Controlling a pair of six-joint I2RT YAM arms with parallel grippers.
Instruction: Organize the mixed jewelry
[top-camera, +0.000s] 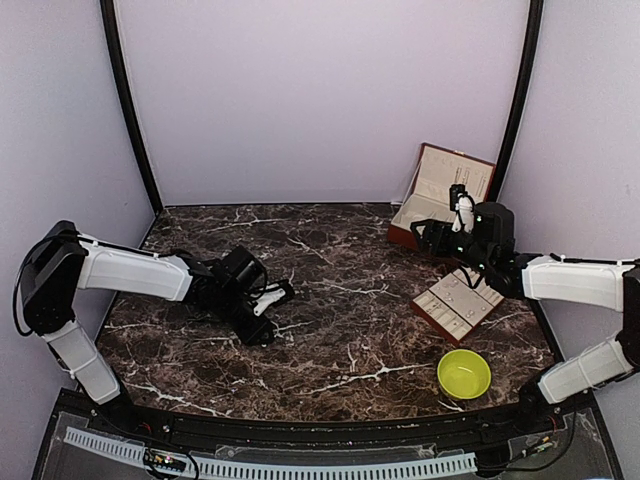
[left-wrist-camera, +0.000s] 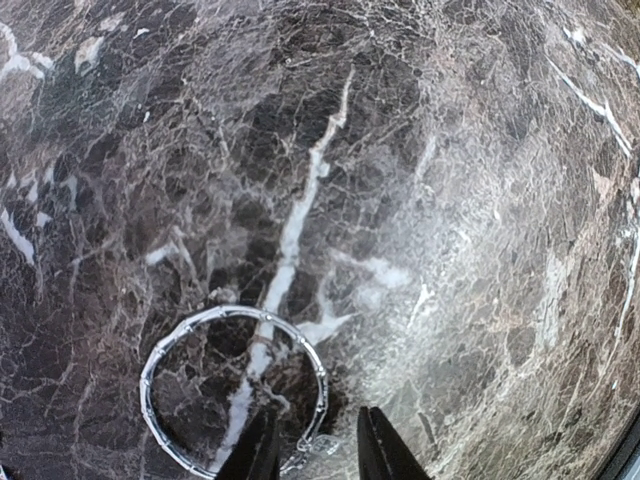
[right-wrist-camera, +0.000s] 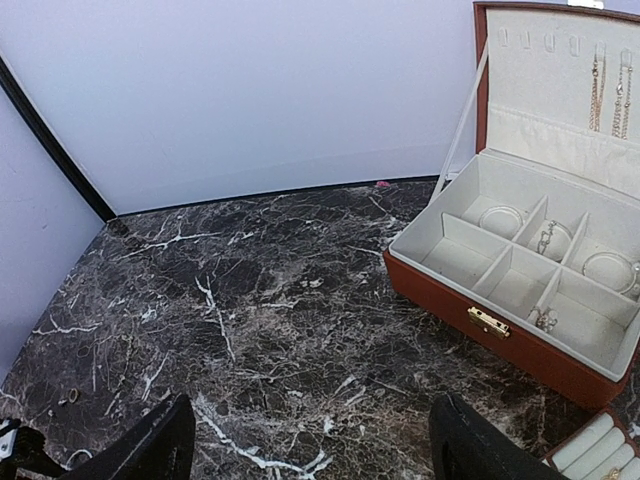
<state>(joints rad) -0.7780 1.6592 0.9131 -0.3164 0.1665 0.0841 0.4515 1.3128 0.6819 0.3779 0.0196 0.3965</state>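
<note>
Left wrist view, and we are watching the left gripper (left-wrist-camera: 315, 440) sitting low over the marble table (left-wrist-camera: 450, 200). Its fingers are standing narrow, straddling the rim of a silvery bangle (left-wrist-camera: 235, 310) lying flat, and we cannot tell whether they are pinching it. The right gripper (right-wrist-camera: 315, 445) is hanging wide open near the reddish-brown box (right-wrist-camera: 440, 300), where more silvery pieces (right-wrist-camera: 545, 237) are lying in cream compartments.

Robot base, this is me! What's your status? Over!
Left gripper part open, straddling silver bangle rim. Right gripper wide open, empty, facing the jewelry box. Nothing blocking the bangle. Over.
</note>
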